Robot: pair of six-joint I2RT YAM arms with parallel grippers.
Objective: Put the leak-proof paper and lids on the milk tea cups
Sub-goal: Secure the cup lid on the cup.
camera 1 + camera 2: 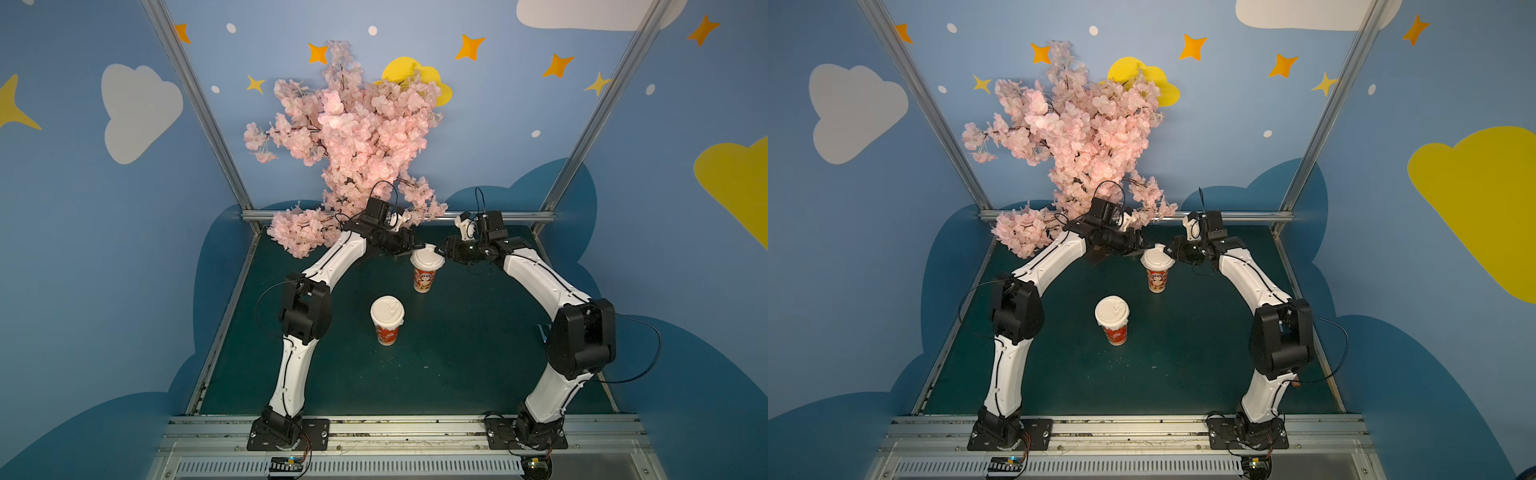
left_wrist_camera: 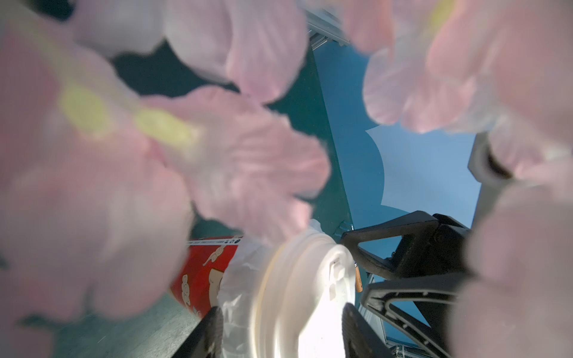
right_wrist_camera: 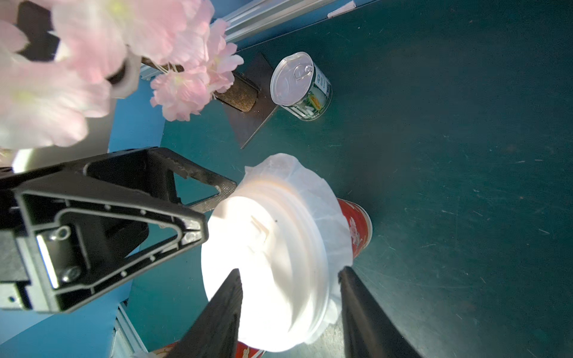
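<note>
The leak-proof paper (image 3: 339,238), a thin greyish-white round sheet with a crinkled pleated edge, sat over the mouth of the far milk tea cup (image 1: 424,279), a tall tapered paper cup with red-orange cartoon print. Its pleated skirt hung down around the rim. A white domed plastic lid (image 3: 273,248) was on top of it, so only the skirt showed.

The left gripper (image 1: 411,248) and the right gripper (image 1: 443,250) met at this lid from opposite sides. In each wrist view, that arm's 2 black fingers bracketed the lid's edge. 1 finger lay against the lid's top and the other against the paper skirt below the rim. Both grippers looked parted around the lid's edge.

The near milk tea cup (image 1: 386,330) stood upright, well apart from the far one and closer to the arm bases. It carried a second white lid (image 1: 387,310). From the top views I could not tell whether a sheet lay under it.

Both cups stood on the dark green table (image 1: 457,353). A small grey pull-tab can (image 3: 299,86) stood beside the brown square base (image 3: 248,124) of a pink artificial blossom tree (image 1: 357,137) at the back of the table. Blossoms blurred much of the left wrist view.
</note>
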